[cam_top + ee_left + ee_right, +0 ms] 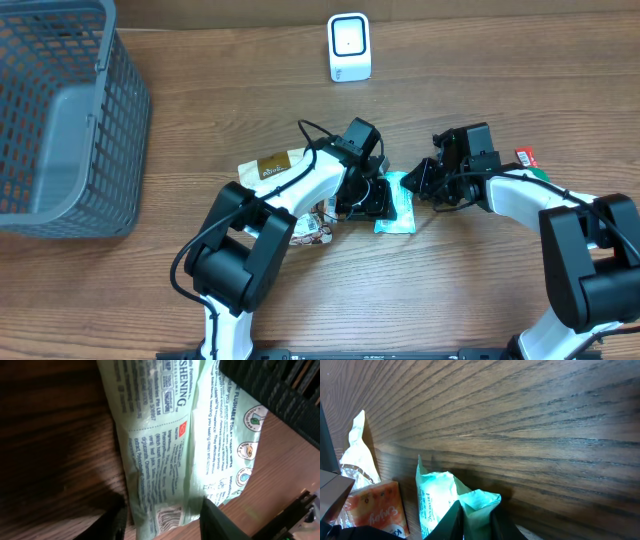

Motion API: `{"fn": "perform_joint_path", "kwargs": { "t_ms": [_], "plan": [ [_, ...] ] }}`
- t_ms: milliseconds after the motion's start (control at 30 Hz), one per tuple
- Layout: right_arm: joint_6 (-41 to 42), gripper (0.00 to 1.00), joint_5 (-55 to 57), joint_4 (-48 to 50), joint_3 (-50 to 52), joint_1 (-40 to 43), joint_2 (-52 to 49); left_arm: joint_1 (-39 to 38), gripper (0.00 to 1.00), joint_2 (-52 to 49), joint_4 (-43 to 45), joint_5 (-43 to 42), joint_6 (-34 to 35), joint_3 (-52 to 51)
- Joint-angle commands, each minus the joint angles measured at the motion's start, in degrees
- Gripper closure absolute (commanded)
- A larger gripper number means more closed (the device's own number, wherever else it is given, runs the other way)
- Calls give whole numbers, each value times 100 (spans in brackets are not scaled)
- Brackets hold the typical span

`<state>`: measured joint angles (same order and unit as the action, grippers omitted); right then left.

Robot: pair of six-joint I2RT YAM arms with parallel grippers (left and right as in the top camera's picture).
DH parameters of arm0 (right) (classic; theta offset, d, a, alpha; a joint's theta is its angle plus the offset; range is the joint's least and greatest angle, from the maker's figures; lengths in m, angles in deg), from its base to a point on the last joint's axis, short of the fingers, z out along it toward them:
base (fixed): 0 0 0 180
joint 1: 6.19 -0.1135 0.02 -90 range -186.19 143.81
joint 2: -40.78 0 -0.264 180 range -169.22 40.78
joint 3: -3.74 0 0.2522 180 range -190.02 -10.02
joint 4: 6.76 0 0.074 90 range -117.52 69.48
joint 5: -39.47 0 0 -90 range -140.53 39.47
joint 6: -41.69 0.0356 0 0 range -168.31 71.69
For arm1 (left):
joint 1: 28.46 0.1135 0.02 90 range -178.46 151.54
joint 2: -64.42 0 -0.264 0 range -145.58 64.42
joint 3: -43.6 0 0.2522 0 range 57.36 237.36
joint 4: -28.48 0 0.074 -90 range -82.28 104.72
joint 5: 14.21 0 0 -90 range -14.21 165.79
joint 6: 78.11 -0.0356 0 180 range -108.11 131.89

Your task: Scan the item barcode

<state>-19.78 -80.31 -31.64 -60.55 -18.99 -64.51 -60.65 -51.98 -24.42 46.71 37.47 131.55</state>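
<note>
Overhead, the wipes pack [400, 215] lies mid-frame, long axis top-to-bottom; right gripper [476, 522] pinches its edge, left gripper [162, 522] straddles it, grip unclear.

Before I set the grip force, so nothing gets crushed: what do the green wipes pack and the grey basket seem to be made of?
Wipes pack: thin soft plastic film, glossy; it creases and shows glare over the print. Basket: probably rigid moulded plastic, matt grey, solid walls.
</note>
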Motion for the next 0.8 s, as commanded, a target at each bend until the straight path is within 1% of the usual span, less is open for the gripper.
{"fn": "perform_joint_path", "kwargs": {
  "t_ms": [0,200,233,267,300,367,400,467,533,600,767],
  "plan": [
    [-2,82,76,15,26,-31,-98,-15,63,-96,122,271,149,-219],
    [-2,82,74,9,26,-31,-98,-15,76,-96,260,273,144,-323],
    [-2,82,74,4,26,-31,-98,-13,82,-96,260,273,142,-323],
    [-2,80,72,-4,26,-31,-98,-13,91,-96,258,273,140,-323],
    [-4,78,72,-4,26,-31,-98,-9,96,-96,256,273,136,-323],
    [-7,68,-72,107,13,-2,-96,33,96,-96,238,273,70,-323],
    [-7,65,-155,140,4,15,-96,48,96,-96,232,273,42,-323],
    [-48,53,-656,186,-68,125,-96,118,96,-96,184,280,-90,-323],
    [-42,51,-984,160,-103,221,-96,190,96,-96,144,380,-138,-323],
    [-15,51,-1139,7,-103,291,-96,262,96,-96,125,557,-149,-323],
    [-4,51,-678,-315,-92,203,-103,332,96,-96,146,595,-673,-323]
  ]
}}
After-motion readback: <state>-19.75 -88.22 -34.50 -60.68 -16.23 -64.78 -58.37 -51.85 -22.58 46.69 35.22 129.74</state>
